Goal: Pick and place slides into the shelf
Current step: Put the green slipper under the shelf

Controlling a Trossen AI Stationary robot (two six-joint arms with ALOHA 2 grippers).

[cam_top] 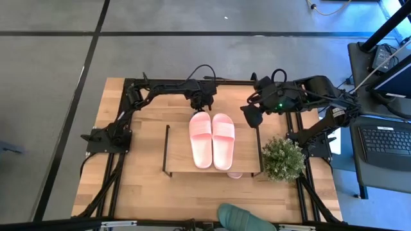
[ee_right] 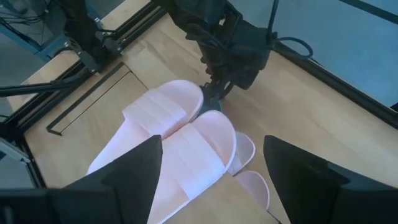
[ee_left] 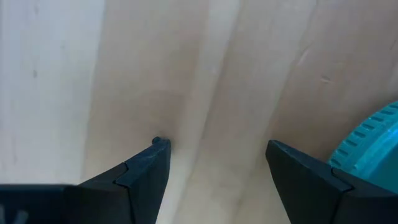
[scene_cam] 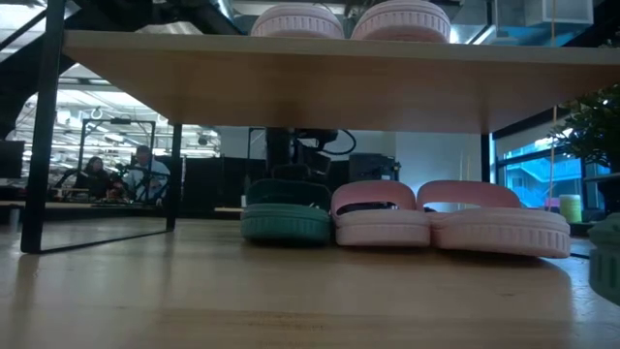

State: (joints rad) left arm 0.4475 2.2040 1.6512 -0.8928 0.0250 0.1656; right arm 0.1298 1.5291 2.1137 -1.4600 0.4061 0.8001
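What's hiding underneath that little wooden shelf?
Under the shelf the low view shows one green slide and two pink slides side by side on the table. The overhead view hides them almost entirely.

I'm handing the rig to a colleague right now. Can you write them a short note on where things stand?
Left gripper: open, empty, low at the shelf's far edge.
Right gripper: open, empty, raised by the shelf's far right corner.
Done: one pink pair lies side by side on the top board. Underneath, the low view shows two more pink slides and one green slide on the table.
Left: another green slide sits at the table's near edge and still needs shelving. A potted plant stands right of the shelf.
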